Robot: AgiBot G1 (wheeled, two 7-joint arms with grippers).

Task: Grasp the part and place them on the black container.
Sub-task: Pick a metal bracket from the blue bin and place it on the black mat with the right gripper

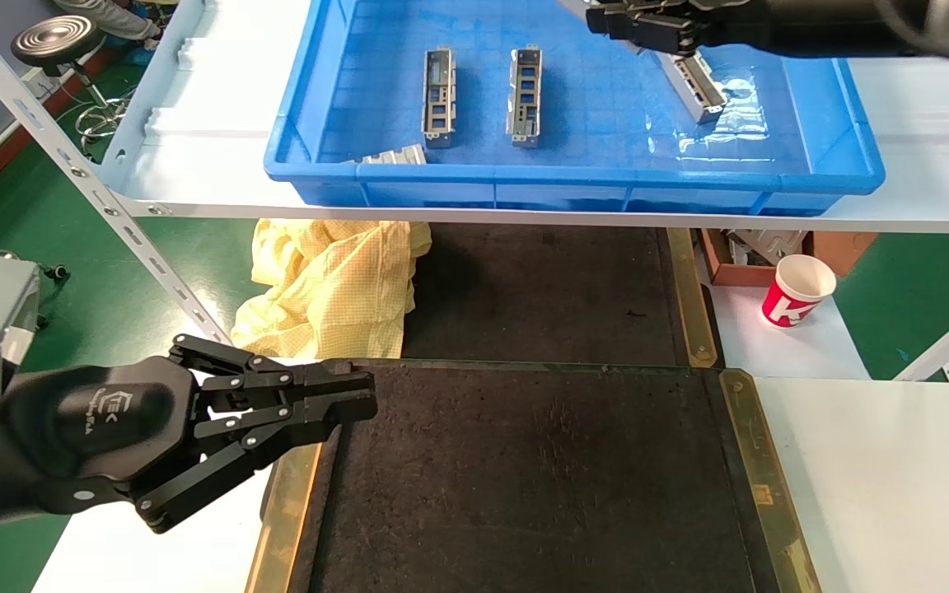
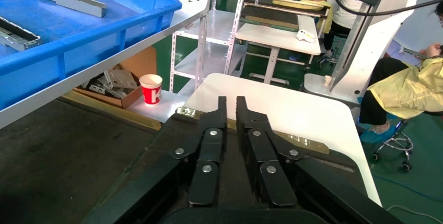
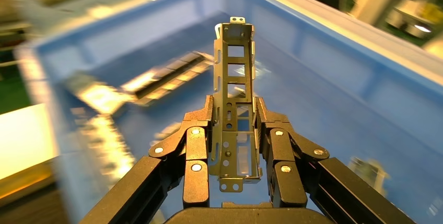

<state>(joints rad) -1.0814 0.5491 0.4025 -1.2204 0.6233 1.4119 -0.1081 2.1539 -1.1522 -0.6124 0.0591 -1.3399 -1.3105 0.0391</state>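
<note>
My right gripper (image 1: 647, 29) is at the back right, above the blue bin (image 1: 820, 177), shut on a silver-grey part (image 1: 698, 82) that sticks out from its fingers. In the right wrist view the part (image 3: 233, 78) is clamped lengthwise between the jaws of the right gripper (image 3: 234, 110). Two more parts (image 1: 439, 96) (image 1: 525, 95) lie side by side in the bin, and another (image 1: 396, 156) rests at its front wall. The black container (image 1: 540, 478) lies in front of me. My left gripper (image 1: 359, 395) hovers shut and empty over its left side; it also shows in the left wrist view (image 2: 230, 106).
A white shelf (image 1: 194, 132) carries the bin above a second black mat (image 1: 549, 296). A yellow cloth (image 1: 330, 284) lies left of that mat. A red-and-white paper cup (image 1: 798, 290) and a cardboard box (image 1: 738, 251) stand at the right. A white table (image 1: 895, 478) is right of the container.
</note>
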